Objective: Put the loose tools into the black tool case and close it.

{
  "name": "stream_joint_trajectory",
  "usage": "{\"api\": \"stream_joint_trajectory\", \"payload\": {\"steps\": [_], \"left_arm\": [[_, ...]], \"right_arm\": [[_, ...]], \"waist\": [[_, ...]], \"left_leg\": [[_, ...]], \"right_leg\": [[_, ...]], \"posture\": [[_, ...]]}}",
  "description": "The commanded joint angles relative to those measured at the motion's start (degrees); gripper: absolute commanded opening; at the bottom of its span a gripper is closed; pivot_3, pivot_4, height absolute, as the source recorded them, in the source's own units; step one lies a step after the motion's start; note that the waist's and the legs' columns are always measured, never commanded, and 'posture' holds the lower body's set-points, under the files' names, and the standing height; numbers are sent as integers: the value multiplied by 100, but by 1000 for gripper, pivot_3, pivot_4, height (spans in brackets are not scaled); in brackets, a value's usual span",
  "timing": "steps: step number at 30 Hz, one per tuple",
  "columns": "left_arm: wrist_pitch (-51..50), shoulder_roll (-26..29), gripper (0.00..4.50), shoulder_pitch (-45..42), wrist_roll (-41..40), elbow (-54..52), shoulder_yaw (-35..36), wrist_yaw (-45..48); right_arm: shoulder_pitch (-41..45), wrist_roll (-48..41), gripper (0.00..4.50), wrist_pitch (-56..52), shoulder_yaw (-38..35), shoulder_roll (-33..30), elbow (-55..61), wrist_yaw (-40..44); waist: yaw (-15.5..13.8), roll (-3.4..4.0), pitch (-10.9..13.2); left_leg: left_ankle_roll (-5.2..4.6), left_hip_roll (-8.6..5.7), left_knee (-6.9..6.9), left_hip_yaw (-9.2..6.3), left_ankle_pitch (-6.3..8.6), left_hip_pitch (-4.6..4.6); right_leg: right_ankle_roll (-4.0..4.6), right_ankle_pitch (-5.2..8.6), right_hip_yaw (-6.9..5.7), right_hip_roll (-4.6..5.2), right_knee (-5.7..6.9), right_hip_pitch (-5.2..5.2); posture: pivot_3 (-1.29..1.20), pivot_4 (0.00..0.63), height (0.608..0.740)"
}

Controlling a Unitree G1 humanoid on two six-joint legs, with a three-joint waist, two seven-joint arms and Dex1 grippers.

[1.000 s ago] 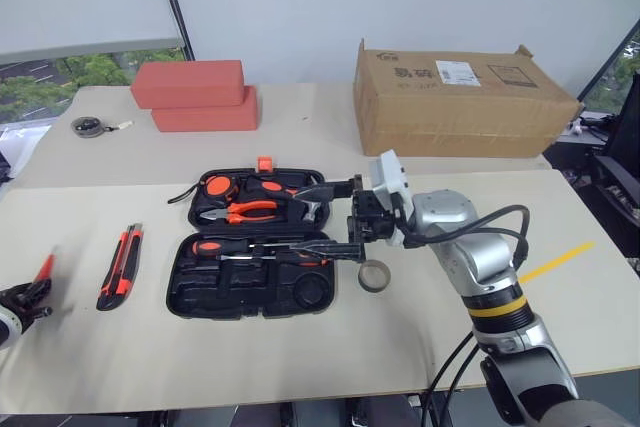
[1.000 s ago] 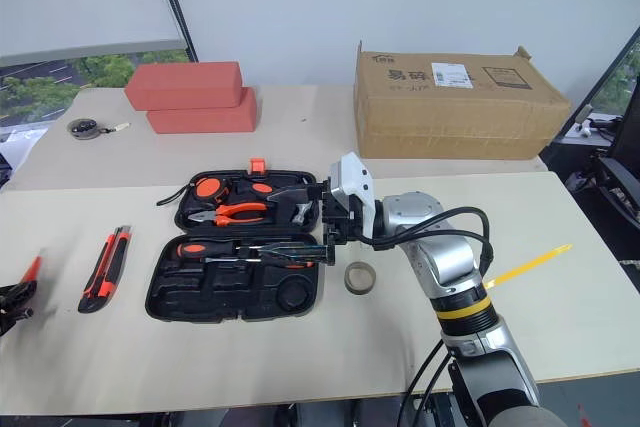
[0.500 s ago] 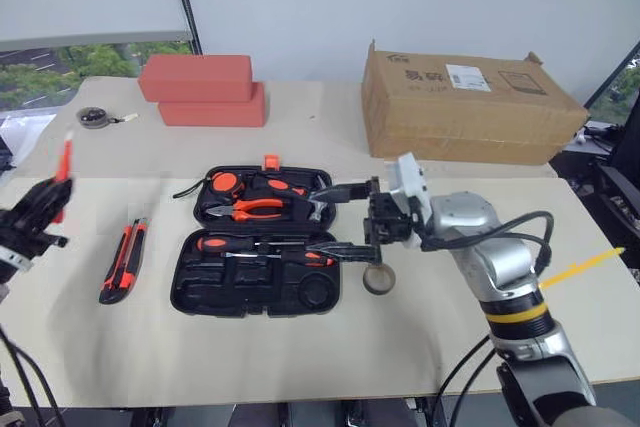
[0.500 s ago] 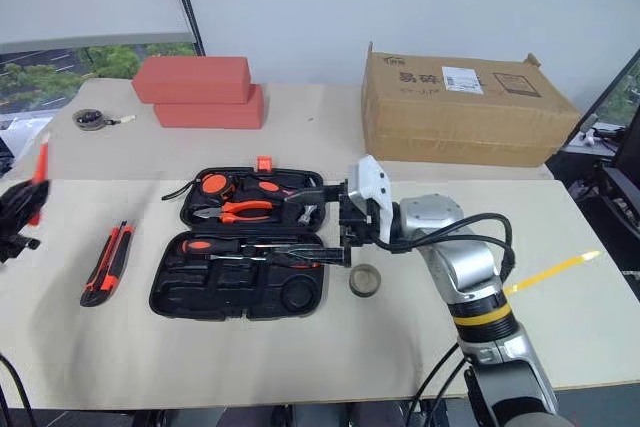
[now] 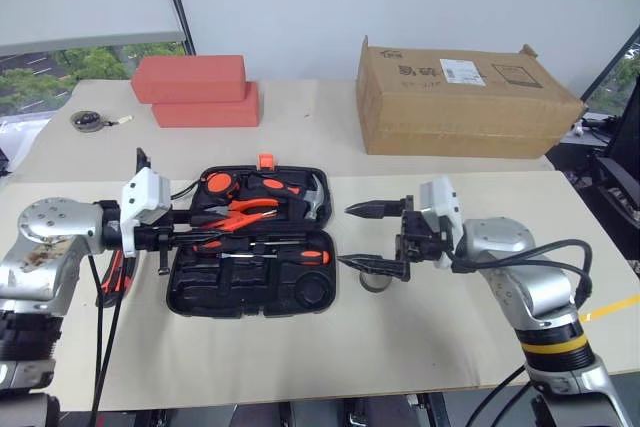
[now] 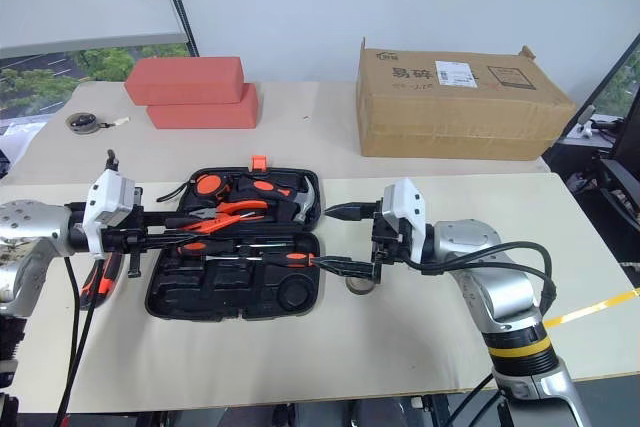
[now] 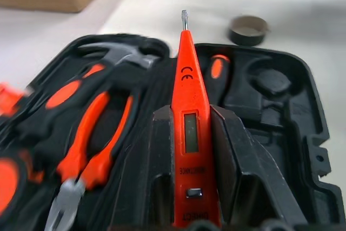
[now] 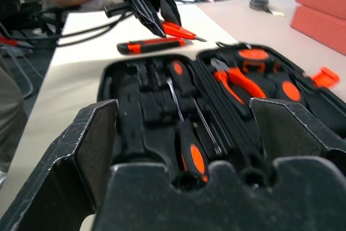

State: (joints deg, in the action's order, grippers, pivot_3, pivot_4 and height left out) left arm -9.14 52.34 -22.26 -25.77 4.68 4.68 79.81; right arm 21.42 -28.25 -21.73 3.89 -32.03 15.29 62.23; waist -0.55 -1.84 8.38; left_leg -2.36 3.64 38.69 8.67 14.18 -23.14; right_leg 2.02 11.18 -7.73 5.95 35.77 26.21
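Orange tester pen point(image 7: 187, 128) is clamped in the left claw point(image 5: 185, 230) over the open black tool case point(image 5: 255, 292), right claw point(image 5: 372, 237) gapes empty beside the case; next: seat pen in a free recess.

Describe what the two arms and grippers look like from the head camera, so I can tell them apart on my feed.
Both arms are silver-grey metal with black cables looping alongside. Each wrist carries a white camera block ahead of a black gripper with two black pointed fingers: left gripper, right gripper. The right arm has a yellow band edged in black around the forearm. The left arm looks scuffed on its rounded housing.
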Motion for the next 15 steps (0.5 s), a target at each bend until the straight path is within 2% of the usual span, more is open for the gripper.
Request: {"api": "stream_joint_trajectory", "payload": {"steps": [1, 15], "left_arm": [[336, -55, 491, -231, 187, 253, -166, 253], [457, -192, 491, -500, 559, 565, -469, 410]], "right_arm": [[-198, -185, 4500, -75, -322, -189, 403, -129], [-560, -280, 4500, -198, -413, -385, 738, -389]], "waist": [[-7, 0, 0], [-15, 0, 0]], "left_leg": [[-5, 1, 0, 0, -3, 0], [-30, -1, 16, 0, 5, -3]], "right_leg": [[0, 0, 1, -1, 0, 0], [-2, 1, 6, -1, -1, -4]], "posture": [[0, 150, 712], [0, 150, 712]]}}
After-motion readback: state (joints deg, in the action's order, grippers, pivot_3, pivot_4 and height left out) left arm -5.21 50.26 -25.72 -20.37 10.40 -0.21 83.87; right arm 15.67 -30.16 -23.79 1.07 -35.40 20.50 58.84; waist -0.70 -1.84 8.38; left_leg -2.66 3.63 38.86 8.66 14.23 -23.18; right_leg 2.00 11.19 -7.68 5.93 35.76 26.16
